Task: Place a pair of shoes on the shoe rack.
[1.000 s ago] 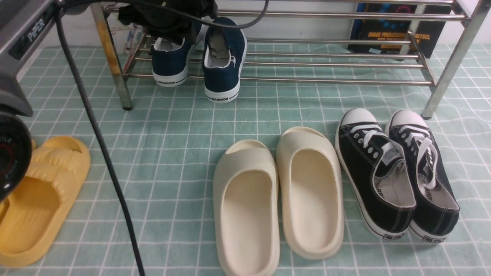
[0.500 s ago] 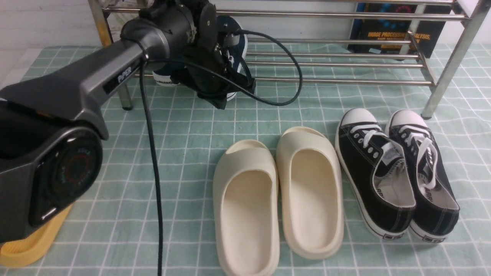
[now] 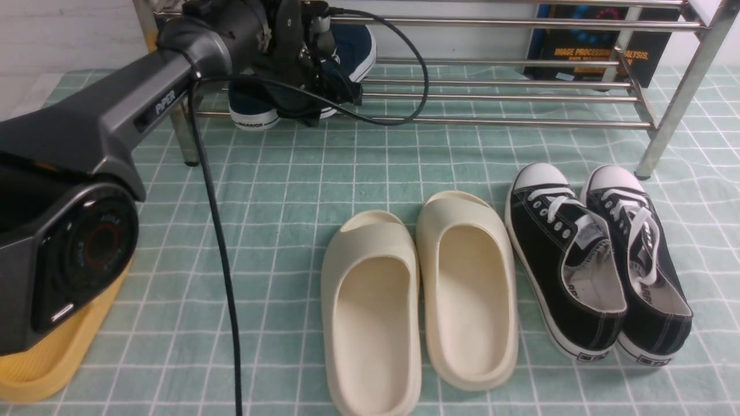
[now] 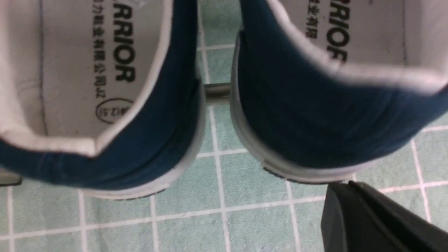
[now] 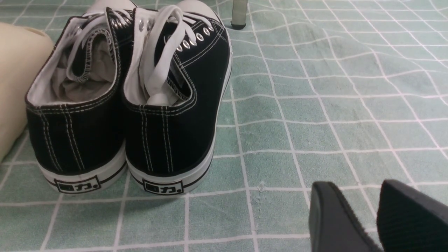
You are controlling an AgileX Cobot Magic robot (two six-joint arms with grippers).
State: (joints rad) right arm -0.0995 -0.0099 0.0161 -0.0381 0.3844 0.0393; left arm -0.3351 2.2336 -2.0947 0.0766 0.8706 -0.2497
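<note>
Two navy slip-on shoes stand side by side at the left end of the silver shoe rack, heels toward me. The left shoe shows its "WARRIOR" heel mark. The right shoe is mostly hidden behind my left gripper. The left wrist view shows both heels, the left shoe and the right shoe, over a rack bar. My left gripper looks shut, with its tip at the right shoe's heel sole. My right gripper hangs low over the mat, slightly open and empty.
On the green checked mat in front of the rack lie cream slides, black lace-up sneakers and a yellow slide under the left arm. The left arm's cable hangs across. A book stands behind the rack. The black sneakers are near my right gripper.
My left gripper came down from above the shoes to behind the right navy shoe's heel. That shoe has slid from overhanging the front bar farther onto the rack.
</note>
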